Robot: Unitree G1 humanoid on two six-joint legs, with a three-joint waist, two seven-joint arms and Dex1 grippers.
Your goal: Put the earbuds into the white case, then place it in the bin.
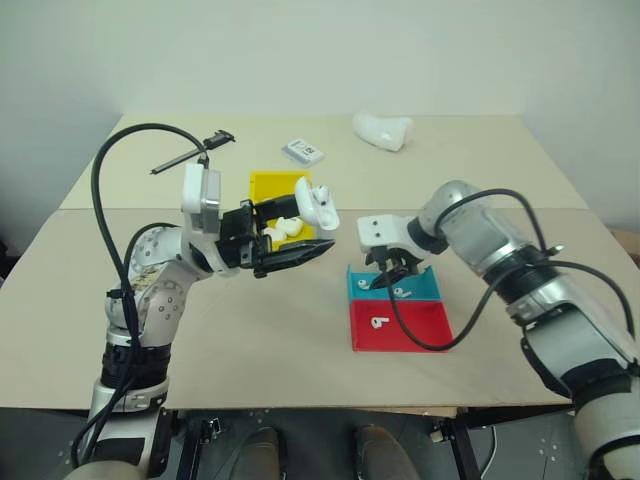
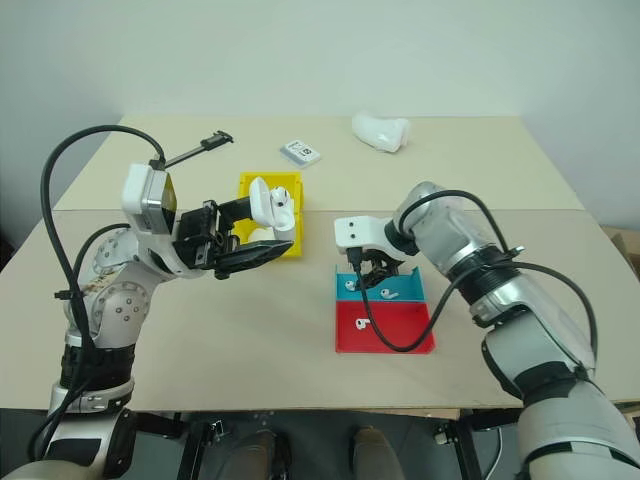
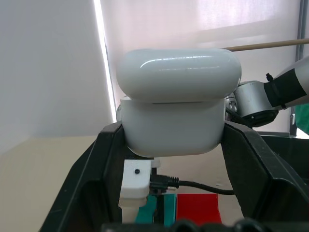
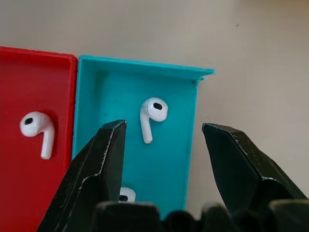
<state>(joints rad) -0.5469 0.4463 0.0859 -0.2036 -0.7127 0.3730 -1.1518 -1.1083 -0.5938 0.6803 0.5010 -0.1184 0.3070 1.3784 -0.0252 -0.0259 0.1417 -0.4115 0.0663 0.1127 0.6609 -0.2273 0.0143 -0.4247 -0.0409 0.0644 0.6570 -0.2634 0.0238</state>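
Surface: matte beige table (image 1: 300,380), seam across mid-frame; plain white wall behind.
White case (image 3: 176,113): glossy pebble, pinched by left gripper (image 3: 176,145), frame centre-left.
Right gripper (image 4: 164,140): fingers spread above teal tray (image 4: 178,159).
Earbuds (image 4: 150,116): glossy, stemmed, in teal and red tray (image 4: 29,169).
Bin (image 2: 262,185): yellow plastic, behind case.

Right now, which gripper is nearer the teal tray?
Right. The right gripper hovers just above the teal tray; the left gripper holds the white case by the yellow bin.

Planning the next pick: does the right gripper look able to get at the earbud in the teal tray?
Probably yes. The right gripper hangs open right above the teal tray, the earbud lying uncovered between its fingers with nothing in the way.
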